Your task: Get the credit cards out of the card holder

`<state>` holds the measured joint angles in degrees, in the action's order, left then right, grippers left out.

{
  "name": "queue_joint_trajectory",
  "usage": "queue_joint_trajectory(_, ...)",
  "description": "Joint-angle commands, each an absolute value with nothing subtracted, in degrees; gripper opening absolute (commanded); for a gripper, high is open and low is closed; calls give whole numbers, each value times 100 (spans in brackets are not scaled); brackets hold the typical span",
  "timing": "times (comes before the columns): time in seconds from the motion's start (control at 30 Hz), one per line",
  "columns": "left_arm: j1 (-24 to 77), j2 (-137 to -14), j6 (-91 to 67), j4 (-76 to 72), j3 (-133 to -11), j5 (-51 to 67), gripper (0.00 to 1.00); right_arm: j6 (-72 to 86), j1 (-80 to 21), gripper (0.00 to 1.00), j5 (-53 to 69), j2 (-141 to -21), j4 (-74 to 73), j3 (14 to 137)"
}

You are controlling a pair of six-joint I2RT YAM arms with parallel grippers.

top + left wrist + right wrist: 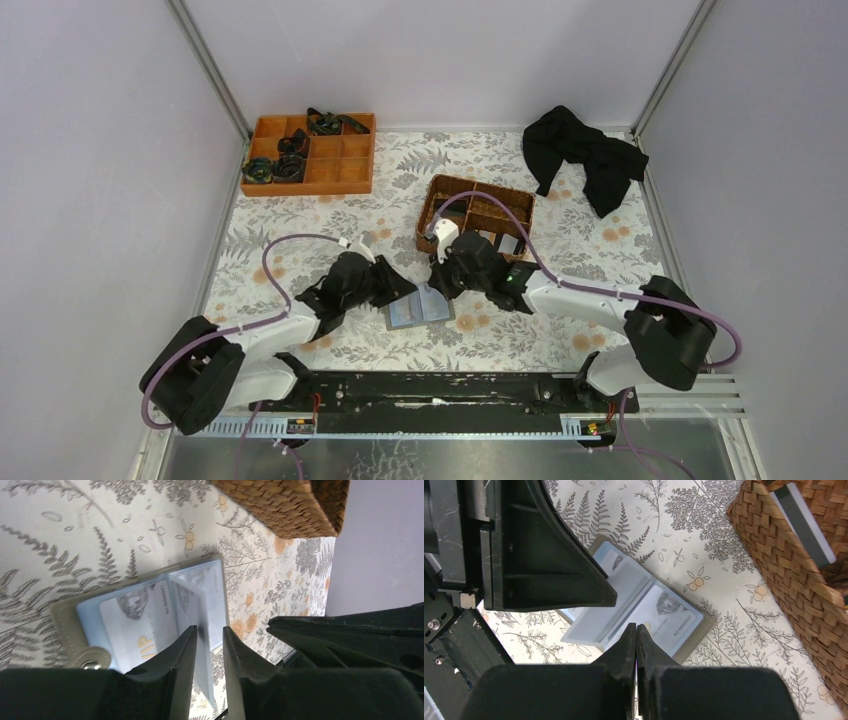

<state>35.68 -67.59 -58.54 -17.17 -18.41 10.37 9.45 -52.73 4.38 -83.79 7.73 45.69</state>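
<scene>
The card holder [420,310] lies open on the flowered cloth between both arms, pale blue inside with a beige rim [62,614]. A pale card printed "VIP" [135,625] sits in one panel. My left gripper [209,630] hovers over the other panel with its jaws a little apart. A thin pale leaf or card [202,652] stands edge-on in the gap, and I cannot tell which. My right gripper [636,627] is shut, with its tips over the back edge of the holder [624,587], beside a card [674,610] with a printed number. I see nothing between its fingers.
A brown wicker basket [478,212] stands just behind the holder, with a grey-and-white card [804,527] inside. An orange divided tray [312,152] with dark items sits at the back left. A black cloth [585,155] lies at the back right. The two grippers are close together.
</scene>
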Motion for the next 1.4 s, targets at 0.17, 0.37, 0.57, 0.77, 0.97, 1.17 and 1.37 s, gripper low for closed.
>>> queue_joint_trajectory(0.17,3979,-7379,-5861,-2125,-2409,922,39,884,-5235,0,91,-7705,661,4326)
queue_joint_trajectory(0.37,4210,-7756,-5880,-2247,-2596,906,39,889,-5196,0,-104,-7346,578,4132)
queue_joint_trajectory(0.57,4238,-7610,-5680,-2065,-2639,698,39,972,-5168,0,-127,-7063,557,4051)
queue_joint_trajectory(0.77,4239,-7572,-5624,-2106,-2499,657,39,1049,-5168,0,-163,-6966,695,4066)
queue_joint_trajectory(0.97,4254,-7993,-5807,-2772,-2329,890,38,1048,-5163,0,-100,-6791,938,3996)
queue_joint_trajectory(1.17,4153,-7172,-5549,-1983,-2177,233,35,1360,-5167,0,632,-7818,1313,4070)
queue_joint_trajectory(1.37,3927,-6550,-5538,-1624,-1730,110,20,1636,-5167,0,745,-8551,2003,3981)
